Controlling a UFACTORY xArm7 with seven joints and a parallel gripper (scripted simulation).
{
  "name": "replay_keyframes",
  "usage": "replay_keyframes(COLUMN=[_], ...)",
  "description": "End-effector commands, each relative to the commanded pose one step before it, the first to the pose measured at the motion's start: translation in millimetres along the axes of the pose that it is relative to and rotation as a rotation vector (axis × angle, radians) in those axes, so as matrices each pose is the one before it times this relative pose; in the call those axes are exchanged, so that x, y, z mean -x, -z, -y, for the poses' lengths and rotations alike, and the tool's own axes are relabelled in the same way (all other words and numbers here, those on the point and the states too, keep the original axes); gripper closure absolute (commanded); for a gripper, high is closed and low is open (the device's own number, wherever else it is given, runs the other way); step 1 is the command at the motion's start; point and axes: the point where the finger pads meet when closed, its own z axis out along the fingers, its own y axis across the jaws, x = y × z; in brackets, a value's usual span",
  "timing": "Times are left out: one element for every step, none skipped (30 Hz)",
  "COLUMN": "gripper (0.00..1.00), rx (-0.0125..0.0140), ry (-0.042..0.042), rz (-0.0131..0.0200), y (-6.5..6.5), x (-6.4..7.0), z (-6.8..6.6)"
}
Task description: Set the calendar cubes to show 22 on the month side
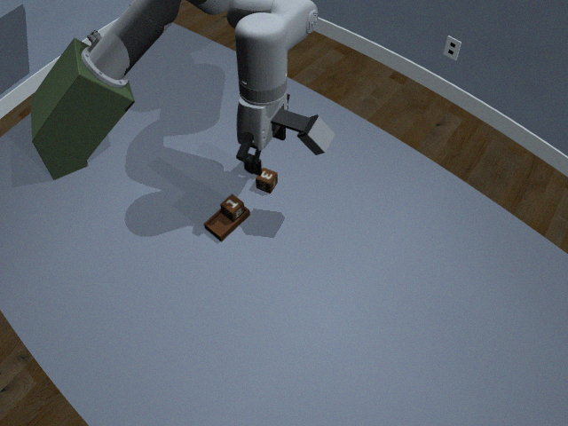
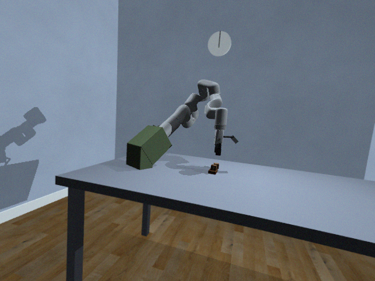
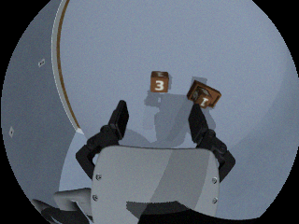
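Note:
The brown tray point(image 1: 220, 228) point(image 2: 212, 172) point(image 3: 212, 89) lies flat on the table. One brown cube point(image 1: 232, 208) point(image 2: 214, 167) point(image 3: 203, 99) sits in its far right half in the top view, with a 1 on top; the tray's other half is empty. The other cube point(image 1: 266, 180) point(image 2: 217, 164) point(image 3: 159, 82) stands on the table beyond the tray, with a 3 on top and a side marking too small to read. My gripper point(image 1: 265, 152) point(image 2: 217, 153) point(image 3: 159, 109) is open and empty, above the loose cube. The month's name cannot be read.
A large green block point(image 1: 82, 114) point(image 2: 148, 148) stands by the arm's base, at the left in the top and exterior views. A grey plate on a dark bracket point(image 1: 319, 134) point(image 2: 234, 139) sticks out from the wrist. The arm's shadow falls around the tray.

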Motion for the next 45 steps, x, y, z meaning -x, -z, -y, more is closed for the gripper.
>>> replay_keyframes(gripper=[0.00, 0.00, 0.00, 0.00, 0.00, 0.00, 0.00, 0.00, 0.00, 0.00, 0.00, 0.00, 0.00, 0.00, 0.00, 0.00, 0.00, 0.00, 0.00, 0.00, 0.00, 0.00, 0.00, 0.00, 0.00, 0.00, 0.00, 0.00, 0.00, 0.00, 0.00, 0.00, 0.00, 0.00, 0.00, 0.00, 0.00, 0.00, 0.00, 0.00, 0.00, 0.00, 0.00, 0.00, 0.00], rx=[0.00190, 0.00000, 0.00000, 0.00000, 0.00000, 0.00000, 0.00000, 0.00000, 0.00000, 0.00000, 0.00000, 0.00000, 0.00000, 0.00001, 0.00001, 0.00001, 0.00002, 0.00000, 0.00000, 0.00002, 0.00002, 0.00003, 0.00003, 0.00003, 0.00004, 0.00004, 0.00004, 0.00005, 0.00005, 0.00003, 0.00001, 0.00005, 0.00003, 0.00002, 0.00000, 0.00000, 0.00004, 0.00004, 0.00001, 0.00001, 0.00001, 0.00003, 0.00001, 0.00002, 0.00001], ry=[-0.00063, 0.00000, 0.00000, 0.00000, 0.00000, 0.00000, 0.00000, 0.00000, 0.00000, 0.00009, 0.00061, 0.00162, 0.00306, 0.00490, 0.00709, 0.00960, 0.01237, 0.00000, 0.00000, 0.01538, 0.01859, 0.02197, 0.02547, 0.02907, 0.03273, 0.03643, 0.04014, 0.04384, 0.04748, 0.03510, 0.01596, 0.05454, 0.03620, 0.02172, 0.00000, 0.00000, 0.06115, 0.06424, 0.02413, 0.02420, 0.01882, 0.05132, 0.01856, 0.05204, 0.02036], rz=[-0.00402, 0.00000, 0.00000, 0.00000, 0.00000, 0.00000, 0.00000, 0.00000, 0.00000, 0.00000, 0.00000, 0.00000, 0.00000, 0.00000, 0.00000, 0.00000, 0.00000, 0.00000, 0.00000, 0.00000, 0.00000, 0.00000, 0.00000, 0.00001, 0.00001, 0.00001, 0.00001, 0.00001, 0.00002, 0.00001, 0.00001, 0.00002, 0.00001, 0.00001, 0.00000, 0.00000, 0.00003, 0.00003, 0.00001, 0.00001, 0.00001, 0.00002, 0.00001, 0.00002, 0.00001], y=[0.97, 0.00, 0.00, 0.00, 0.00, 0.00, 0.00, 0.00, 0.00, 0.00, 0.00, 0.00, 0.01, 0.01, 0.01, 0.02, 0.02, 0.00, 0.00, 0.03, 0.03, 0.04, 0.05, 0.05, 0.06, 0.06, 0.07, 0.08, 0.08, 0.06, 0.03, 0.09, 0.06, 0.04, 0.00, 0.00, 0.10, 0.11, 0.04, 0.04, 0.03, 0.09, 0.03, 0.09, 0.03], x=[-0.60, 0.00, 0.00, 0.00, 0.00, 0.00, 0.00, 0.00, 0.00, 0.00, 0.00, 0.00, 0.00, 0.00, 0.00, 0.00, 0.00, 0.00, 0.00, 0.00, 0.00, 0.00, 0.00, 0.00, 0.00, 0.00, 0.00, 0.00, 0.00, 0.00, 0.00, 0.00, 0.00, 0.00, 0.00, 0.00, 0.00, 0.00, 0.00, 0.00, 0.00, 0.00, 0.00, 0.00, 0.00], z=[-0.74, 0.00, 0.00, 0.00, 0.00, 0.00, 0.00, 0.00, 0.00, 0.00, 0.00, 0.00, 0.00, 0.00, 0.00, 0.00, 0.00, 0.00, 0.00, 0.01, 0.01, 0.01, 0.01, 0.01, 0.01, 0.01, 0.01, 0.02, 0.02, 0.01, 0.01, 0.02, 0.01, 0.01, 0.00, 0.00, 0.02, 0.03, 0.01, 0.01, 0.01, 0.02, 0.01, 0.02, 0.01])
